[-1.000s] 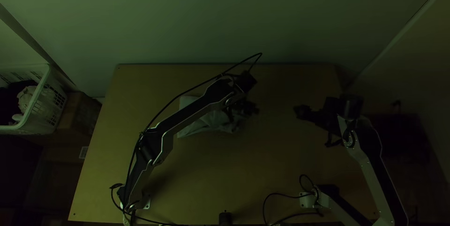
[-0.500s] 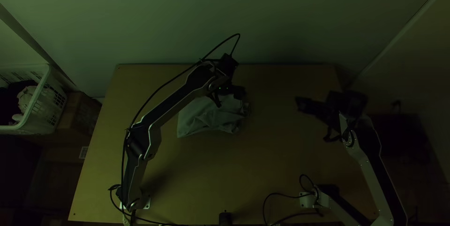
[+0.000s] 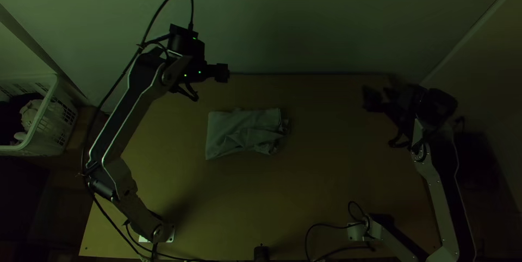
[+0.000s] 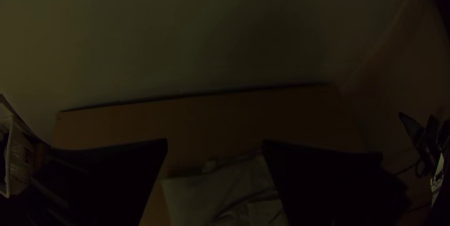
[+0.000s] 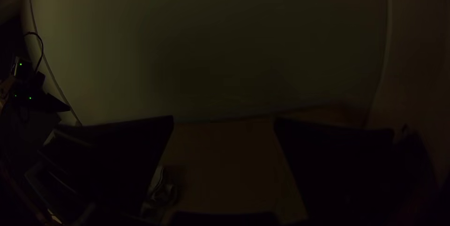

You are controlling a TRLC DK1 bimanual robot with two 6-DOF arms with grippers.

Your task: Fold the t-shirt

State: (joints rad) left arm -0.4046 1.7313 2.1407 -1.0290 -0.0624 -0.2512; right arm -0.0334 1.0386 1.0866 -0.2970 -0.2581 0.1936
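Note:
My left gripper (image 3: 222, 73) is up over the table's far left part, beyond the shirt and apart from it. The right gripper (image 3: 372, 100) stands near the table's far right corner. Between them the grey-green t-shirt (image 3: 234, 129) lies folded into a small bundle, fairly straight on its left side and rumpled at its right end. In the left wrist view, the gripper (image 4: 214, 146) has its fingers wide apart, the shirt (image 4: 206, 198) seen beyond them. The right wrist view has its gripper (image 5: 224, 122) open as well, with part of the shirt (image 5: 161, 191) beside one finger.
A white basket (image 3: 41, 126) holding cloth stands off the table's left side. The wall rises behind the far edge of the wooden table (image 3: 261, 197). A small black object (image 3: 261, 253) sits at the near edge, and cables (image 3: 326, 229) curl by the right arm's base.
My left arm has swung left and back off the shirt, which now lies uncovered. The right gripper has moved a little to the right and toward the table's far edge.

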